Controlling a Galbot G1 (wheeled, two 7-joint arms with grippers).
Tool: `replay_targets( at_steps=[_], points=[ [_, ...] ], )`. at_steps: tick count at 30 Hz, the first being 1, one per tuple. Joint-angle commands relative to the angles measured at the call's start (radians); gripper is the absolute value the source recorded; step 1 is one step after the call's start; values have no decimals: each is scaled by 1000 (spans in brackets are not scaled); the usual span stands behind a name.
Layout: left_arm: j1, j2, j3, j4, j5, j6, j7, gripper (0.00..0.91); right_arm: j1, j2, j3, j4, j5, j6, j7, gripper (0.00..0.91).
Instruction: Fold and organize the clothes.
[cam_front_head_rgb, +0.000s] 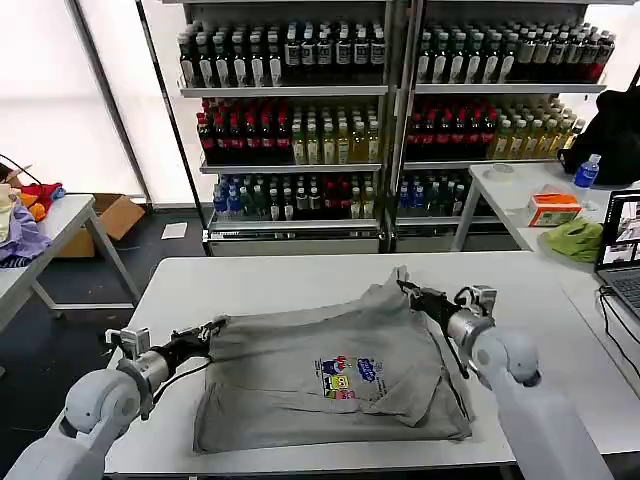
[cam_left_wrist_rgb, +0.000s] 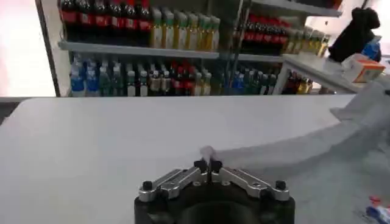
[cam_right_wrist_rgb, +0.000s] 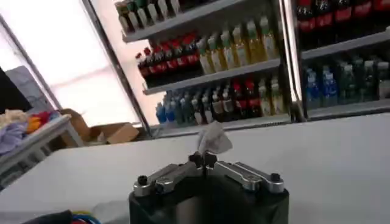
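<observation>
Lying mid-table (cam_front_head_rgb: 200, 280), the grey shirt (cam_front_head_rgb: 320, 390) is pinched at two far corners: our left gripper (cam_front_head_rgb: 212, 328) clamps one, our right gripper (cam_front_head_rgb: 405, 288) lifts the other, likely to start a fold.

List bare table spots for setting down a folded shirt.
Free: the strip of table between the shirt and the far edge, and the corner behind the left pincer. Crowded: the middle, under the shirt, with the right pincer pinching its far corner.

Left gripper (cam_front_head_rgb: 212, 329), right gripper (cam_front_head_rgb: 408, 291): fingers pinched closed.
</observation>
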Motion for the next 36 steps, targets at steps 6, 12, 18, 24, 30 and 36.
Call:
replay_targets(
  at_steps=[6, 12, 18, 24, 30, 36],
  points=[
    [367, -26, -152, -303, 34, 8, -51, 10, -600, 1, 278, 355, -53, 12, -1, 0],
    [485, -20, -142, -320, 184, 14, -57, 907, -676, 21, 265, 355, -195, 7, 18, 907],
    [486, -14, -168, -342, 204, 14, -71, 907, -643, 40, 358, 412, -225, 50, -6, 907],
    [476, -9, -296, -403, 148, 15, -93, 907, -619, 17, 469, 414, -225, 260, -66, 907],
    [501, -154, -255, -478, 82, -31, -352, 907, -648, 71, 496, 311, -238, 559, -136, 907],
    [528, -388, -80, -432, 261, -97, -458, 907, -670, 67, 503, 232, -295, 612, -130, 907]
  ],
)
